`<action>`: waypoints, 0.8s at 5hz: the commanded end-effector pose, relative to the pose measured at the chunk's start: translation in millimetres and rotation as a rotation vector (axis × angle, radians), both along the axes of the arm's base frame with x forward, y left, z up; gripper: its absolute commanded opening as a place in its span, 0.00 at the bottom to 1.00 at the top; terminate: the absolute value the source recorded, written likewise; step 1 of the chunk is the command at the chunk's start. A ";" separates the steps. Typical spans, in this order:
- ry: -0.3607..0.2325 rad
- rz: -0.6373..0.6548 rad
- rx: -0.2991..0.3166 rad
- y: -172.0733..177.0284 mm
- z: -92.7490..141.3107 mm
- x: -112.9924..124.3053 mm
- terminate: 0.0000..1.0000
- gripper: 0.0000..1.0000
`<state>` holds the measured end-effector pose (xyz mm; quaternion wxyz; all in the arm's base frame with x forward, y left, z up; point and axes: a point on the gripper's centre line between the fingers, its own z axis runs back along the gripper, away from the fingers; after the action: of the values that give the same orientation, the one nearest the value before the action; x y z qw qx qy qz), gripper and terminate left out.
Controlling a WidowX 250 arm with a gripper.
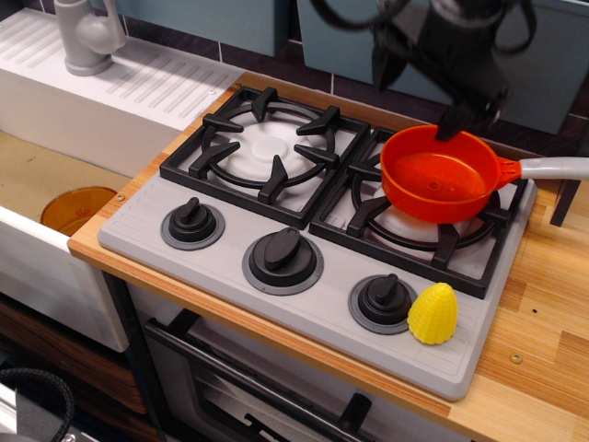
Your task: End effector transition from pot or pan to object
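The bright orange toy saucepan (437,177) sits on the right burner grate, its light-grey handle (552,168) pointing right. The black gripper head (460,110) hangs blurred above the pan's far rim, clear of the pan and holding nothing. Motion blur hides how its fingers stand. The small yellow ridged dome toy (433,313) stands on the grey stove front at the right, next to the rightmost black knob (384,301), well in front of and below the gripper.
The grey toy stove (304,276) has two black burner grates and three black knobs on a wooden counter (543,350). A sink with an amber-orange bowl (76,207) lies at the left. A grey faucet (85,32) stands at the back left.
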<state>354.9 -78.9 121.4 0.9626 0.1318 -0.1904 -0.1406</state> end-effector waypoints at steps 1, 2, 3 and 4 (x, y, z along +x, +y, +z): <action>-0.075 0.035 -0.030 -27.7 26.6 -29.4 0.00 1.00; -0.091 0.042 -0.029 -40.1 12.0 -50.7 0.00 1.00; -0.106 0.055 -0.034 -54.2 -5.0 -69.7 0.00 1.00; -0.134 0.060 -0.033 -63.5 -22.1 -82.8 0.00 1.00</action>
<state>265.9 -139.9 85.8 0.9562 0.1405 -0.2353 -0.1030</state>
